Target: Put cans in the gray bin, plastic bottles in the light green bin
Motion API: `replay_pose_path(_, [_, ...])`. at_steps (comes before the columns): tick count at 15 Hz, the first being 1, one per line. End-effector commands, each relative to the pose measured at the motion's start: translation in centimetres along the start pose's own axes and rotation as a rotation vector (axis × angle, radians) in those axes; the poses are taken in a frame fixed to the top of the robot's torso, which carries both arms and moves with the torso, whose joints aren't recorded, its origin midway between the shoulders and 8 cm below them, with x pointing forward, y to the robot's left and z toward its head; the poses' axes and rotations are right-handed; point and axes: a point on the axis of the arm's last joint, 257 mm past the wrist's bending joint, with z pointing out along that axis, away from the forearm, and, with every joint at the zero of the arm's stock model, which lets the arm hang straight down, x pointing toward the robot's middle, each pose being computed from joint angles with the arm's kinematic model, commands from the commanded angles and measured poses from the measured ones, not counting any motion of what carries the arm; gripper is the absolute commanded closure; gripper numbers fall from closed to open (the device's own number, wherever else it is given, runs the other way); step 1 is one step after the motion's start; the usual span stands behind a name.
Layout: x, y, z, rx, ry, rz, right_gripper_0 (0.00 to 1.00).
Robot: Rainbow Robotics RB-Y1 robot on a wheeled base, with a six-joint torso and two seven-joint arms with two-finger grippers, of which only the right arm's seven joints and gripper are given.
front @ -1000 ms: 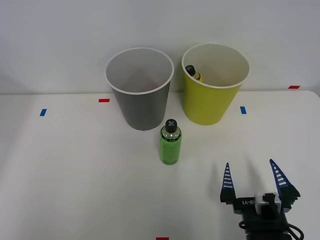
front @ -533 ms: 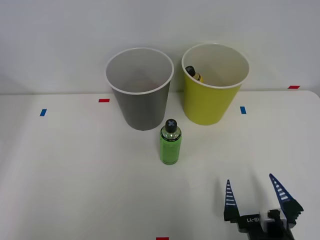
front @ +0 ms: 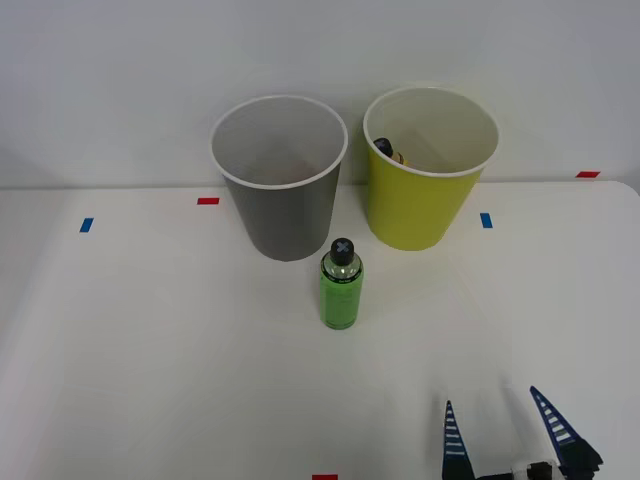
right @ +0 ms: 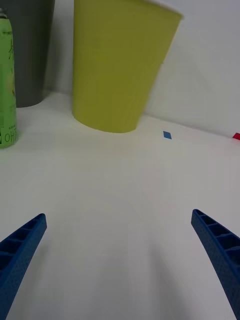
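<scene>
A green-labelled plastic bottle [front: 341, 285] [right: 7, 80] with a black cap stands upright on the white table, just in front of the gray bin [front: 280, 180] [right: 27, 50]. Right of that bin stands the light green bin [front: 428, 170] [right: 120, 62], and a black-capped, yellow-labelled plastic bottle [front: 386, 148] leans inside it. My right gripper [front: 496, 408] [right: 117, 227] is open and empty near the table's front edge, to the right of the green bottle and well short of both bins. No cans are in view.
Small blue tape marks [front: 486, 220] [right: 167, 134] and red tape marks [front: 208, 201] lie on the white table [front: 150, 340]. A plain wall stands right behind the bins. Open tabletop stretches to the left of the bottle.
My right gripper has drawn back toward the table's front edge, still open. The bottle and both bins have not moved.
</scene>
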Motion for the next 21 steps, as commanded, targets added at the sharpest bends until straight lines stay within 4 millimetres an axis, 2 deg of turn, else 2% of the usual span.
replay_pose_path(1, [0.1,1.8,-0.6,-0.025,0.013,0.029,0.00])
replay_pose_path(4, [-1.3,3.2,-1.8,-0.027,-0.024,0.215,0.00])
replay_pose_path(6, [-2.4,3.0,-2.8,0.008,-0.062,0.311,0.00])
replay_pose_path(7, [-3.0,2.6,-3.3,0.038,-0.084,0.368,0.00])
replay_pose_path(10, [-4.0,0.7,-3.6,0.071,-0.139,0.382,0.00])
replay_pose_path(13, [-3.1,-0.6,-4.8,0.122,-0.181,0.412,0.00])
replay_pose_path(16, [-1.6,1.0,-4.7,0.105,-0.183,0.371,0.00])
replay_pose_path(18, [-2.2,2.3,-4.3,0.066,-0.195,0.322,0.00])
replay_pose_path(21, [-2.7,3.1,-3.9,0.052,-0.206,0.298,0.00])
